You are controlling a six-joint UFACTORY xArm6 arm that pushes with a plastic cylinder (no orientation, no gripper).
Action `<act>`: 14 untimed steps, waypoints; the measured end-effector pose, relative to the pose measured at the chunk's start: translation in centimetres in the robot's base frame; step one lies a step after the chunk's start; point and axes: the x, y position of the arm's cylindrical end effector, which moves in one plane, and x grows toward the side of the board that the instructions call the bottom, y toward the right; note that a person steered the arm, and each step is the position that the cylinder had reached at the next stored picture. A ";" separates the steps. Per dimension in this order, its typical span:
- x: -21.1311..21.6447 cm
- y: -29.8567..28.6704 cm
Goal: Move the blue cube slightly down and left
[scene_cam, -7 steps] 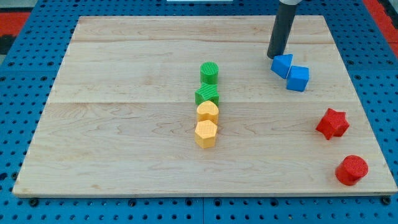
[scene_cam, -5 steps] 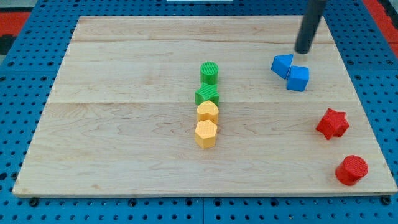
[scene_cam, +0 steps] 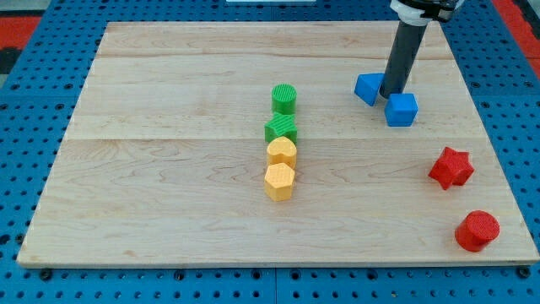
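Rod of dark material slants down from the view's top right, and my tip [scene_cam: 391, 93] rests on the pale wooden bench [scene_cam: 169, 194] in the gap between two blue pieces. No claw is fitted to this arm, so apart or together does not apply; the rod ends bare.

The blue plastic cube [scene_cam: 402, 110] sits in the bench's upper right part, just below and to the right of my tip, which looks to touch its top left corner. The other blue plastic block [scene_cam: 368, 88], angular and of a shape I cannot make out, lies just to the left of the rod's lower end and appears to touch it. The two blue pieces are parted by the rod.

Near the middle of the bench four pieces form a close column running top to bottom: a green plastic cylinder [scene_cam: 284, 98], a green ridged block [scene_cam: 281, 129] just below it, a yellow rounded block [scene_cam: 282, 152] touching that, and a yellow hexagonal block [scene_cam: 278, 181] at the bottom.

Toward the view's right edge, well below the blue cube, stands a red star-shaped block [scene_cam: 450, 167], and below that a red cylinder [scene_cam: 477, 230] near the bench's lower right corner.
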 end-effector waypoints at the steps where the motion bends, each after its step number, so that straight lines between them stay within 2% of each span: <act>1: 0.4 1.9; 4: 2.6 4.5; 6: 6.3 3.0; 7: 6.4 1.4; 9: 7.8 3.1; 14: 6.4 3.6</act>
